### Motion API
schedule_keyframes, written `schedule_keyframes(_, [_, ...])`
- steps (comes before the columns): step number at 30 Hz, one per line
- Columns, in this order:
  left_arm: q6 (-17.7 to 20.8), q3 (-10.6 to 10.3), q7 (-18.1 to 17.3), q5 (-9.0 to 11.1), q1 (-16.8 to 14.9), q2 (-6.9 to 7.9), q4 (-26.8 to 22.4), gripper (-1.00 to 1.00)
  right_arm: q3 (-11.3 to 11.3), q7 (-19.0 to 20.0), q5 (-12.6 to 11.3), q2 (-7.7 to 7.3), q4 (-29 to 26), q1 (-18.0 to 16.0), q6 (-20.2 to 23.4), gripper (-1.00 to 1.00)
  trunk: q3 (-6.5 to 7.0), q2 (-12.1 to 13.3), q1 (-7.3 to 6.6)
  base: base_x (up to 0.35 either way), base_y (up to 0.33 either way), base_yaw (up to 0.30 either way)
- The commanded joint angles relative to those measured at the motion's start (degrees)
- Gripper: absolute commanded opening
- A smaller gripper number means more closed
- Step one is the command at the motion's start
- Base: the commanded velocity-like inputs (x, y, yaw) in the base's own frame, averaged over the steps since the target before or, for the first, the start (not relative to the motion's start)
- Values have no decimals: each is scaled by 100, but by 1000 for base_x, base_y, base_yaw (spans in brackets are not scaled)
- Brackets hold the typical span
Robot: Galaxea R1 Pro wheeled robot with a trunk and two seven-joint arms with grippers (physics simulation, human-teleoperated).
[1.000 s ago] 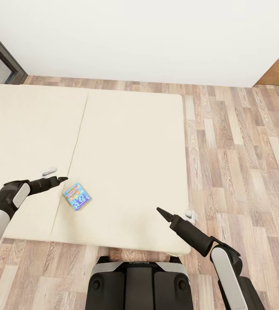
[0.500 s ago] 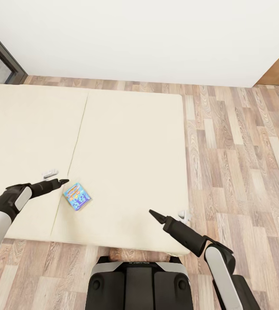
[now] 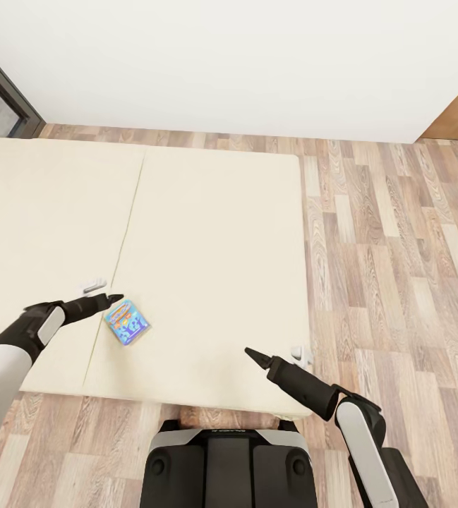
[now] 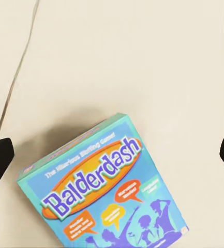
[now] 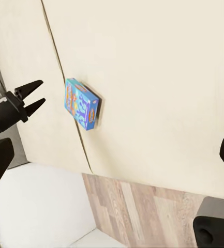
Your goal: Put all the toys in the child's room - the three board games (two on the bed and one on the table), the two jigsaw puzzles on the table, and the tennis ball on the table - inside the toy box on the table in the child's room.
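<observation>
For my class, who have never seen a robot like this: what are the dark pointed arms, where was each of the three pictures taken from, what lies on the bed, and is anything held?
This is a simulated two-armed robot. The wide picture looks down from its head; each of the other two comes from a camera near one hand. The left hand is open beside a small blue Balderdash board game, which lies flat on the beige bed. The right hand is open too, over the bed's near edge. Neither hand holds anything.
</observation>
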Motion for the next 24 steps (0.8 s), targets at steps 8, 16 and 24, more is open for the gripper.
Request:
schedule_keyframes(8, [-191,4,-2,65,-2,-38,37,100,-10,10,17,2,-3,-3,47,100,-6,-9,3,0,0,0])
schedule_keyframes(16, [-203,30,-14,100,-2,-8,64,100,-36,10,17,2,-3,-3,44,100,-14,-9,3,0,0,1])
schedule_keyframes(24, [-215,26,-15,99,-2,-3,66,100,-50,10,11,2,-3,-3,43,100,-72,-9,3,0,0,42])
